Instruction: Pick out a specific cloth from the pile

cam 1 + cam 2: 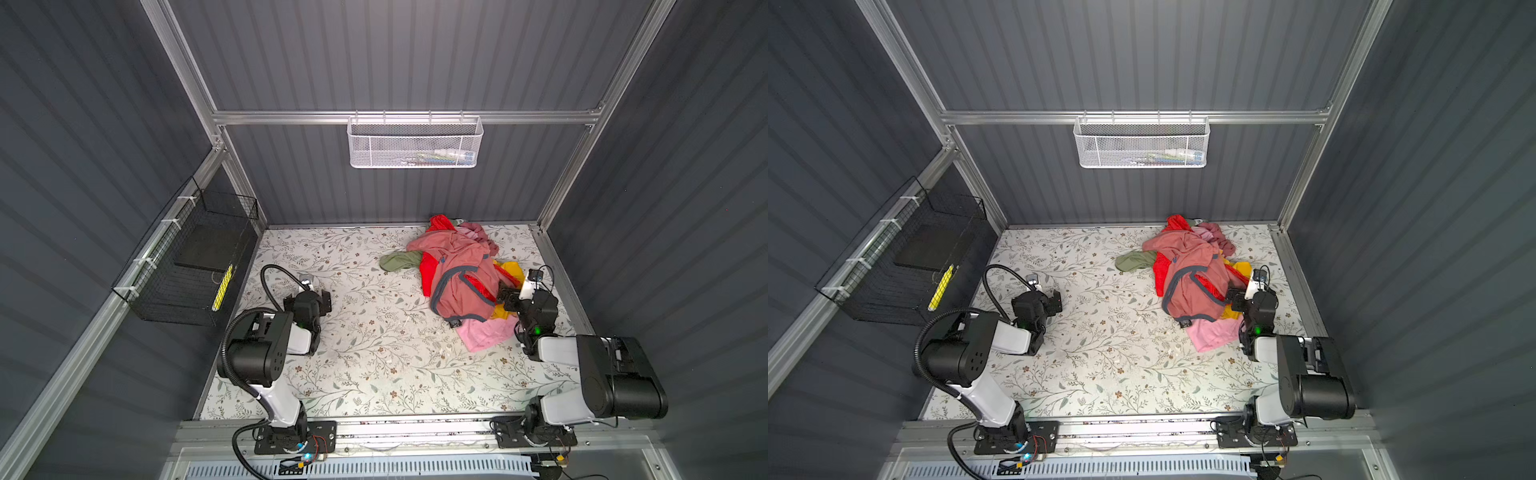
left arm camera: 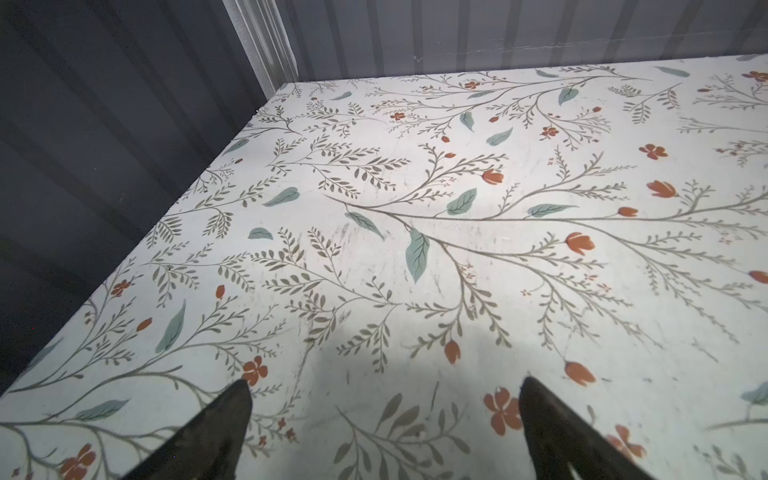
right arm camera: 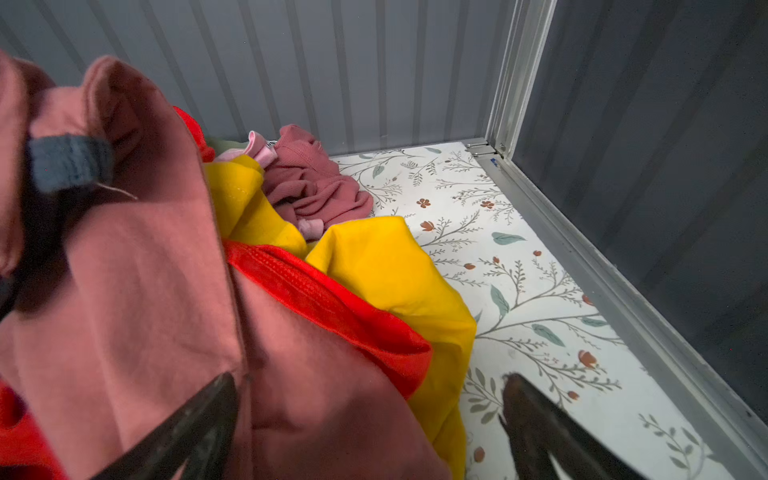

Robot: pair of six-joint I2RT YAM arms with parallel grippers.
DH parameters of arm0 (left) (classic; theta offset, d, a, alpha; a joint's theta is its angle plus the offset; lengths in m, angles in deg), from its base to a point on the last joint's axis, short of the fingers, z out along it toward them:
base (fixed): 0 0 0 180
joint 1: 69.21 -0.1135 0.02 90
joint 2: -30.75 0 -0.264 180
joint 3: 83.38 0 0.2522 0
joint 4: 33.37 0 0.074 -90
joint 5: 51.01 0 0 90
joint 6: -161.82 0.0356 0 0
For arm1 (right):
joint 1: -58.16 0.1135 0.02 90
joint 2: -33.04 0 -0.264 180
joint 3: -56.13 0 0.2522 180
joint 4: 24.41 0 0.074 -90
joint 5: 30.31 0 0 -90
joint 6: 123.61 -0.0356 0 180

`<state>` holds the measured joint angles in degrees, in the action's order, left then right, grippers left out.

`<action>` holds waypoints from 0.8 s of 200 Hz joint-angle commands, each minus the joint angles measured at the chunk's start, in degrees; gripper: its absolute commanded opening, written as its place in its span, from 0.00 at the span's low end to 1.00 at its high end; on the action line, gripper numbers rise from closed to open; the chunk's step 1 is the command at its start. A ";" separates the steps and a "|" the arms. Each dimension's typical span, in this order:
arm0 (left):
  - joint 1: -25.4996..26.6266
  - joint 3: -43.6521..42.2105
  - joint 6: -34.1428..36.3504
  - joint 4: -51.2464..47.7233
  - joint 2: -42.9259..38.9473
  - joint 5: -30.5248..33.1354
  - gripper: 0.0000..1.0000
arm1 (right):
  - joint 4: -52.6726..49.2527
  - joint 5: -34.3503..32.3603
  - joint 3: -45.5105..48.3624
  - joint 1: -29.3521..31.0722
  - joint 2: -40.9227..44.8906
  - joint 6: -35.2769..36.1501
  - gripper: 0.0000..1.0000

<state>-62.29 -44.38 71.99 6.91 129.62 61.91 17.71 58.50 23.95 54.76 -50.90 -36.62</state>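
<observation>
While the cloth point(image 1: 427, 272) lies mostly buried, the pile point(image 1: 457, 266) is shown at about 2 o'clock on the floral surface point(image 1: 374, 353). Red is exposed at the pile's 12 o'clock tip, along its 9 o'clock edge, and as a hem band at 3 o'clock, tucked beneath the dusty-pink garment point(image 3: 137, 291) and over the yellow garment point(image 3: 386, 266). The right claw point(image 3: 370, 378) is seen wide open and empty at that 3 o'clock flank, one finger over dusty pink, one over bare surface. The left claw point(image 2: 385, 382) is likewise open and empty near 9 o'clock, well apart from the pile. Risk: pink or yellow folds may be pinched together with the red hem, since all three are layered beside the jaws; the thin fabric may slip, or the heap be dragged, because it is covered from above. Counted: two claws; one pile; one red cloth, one dusty-pink garment, one yellow garment, one light pink cloth point(image 1: 486, 334), one olive green garment point(image 1: 397, 262), one ribbed rose garment point(image 3: 311, 187).
</observation>
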 commanded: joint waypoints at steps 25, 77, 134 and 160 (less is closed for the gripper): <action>-0.02 0.56 -0.88 0.71 -0.43 0.77 1.00 | -0.07 1.71 -0.31 -0.42 0.41 -0.33 0.99; -0.15 1.13 -0.88 -0.25 -0.41 0.21 1.00 | -0.07 1.96 -0.28 -0.64 0.32 -0.42 0.99; -0.24 1.10 -0.95 -0.16 -0.34 0.12 1.00 | -0.07 1.96 -0.25 -0.62 0.27 -0.42 0.99; -0.24 0.96 -0.95 0.01 -0.45 0.11 1.00 | -0.13 1.97 -0.28 -0.64 0.35 -0.42 0.99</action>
<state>-62.29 -44.36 71.99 6.89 129.62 61.89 17.49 59.77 23.95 54.39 -50.90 -36.62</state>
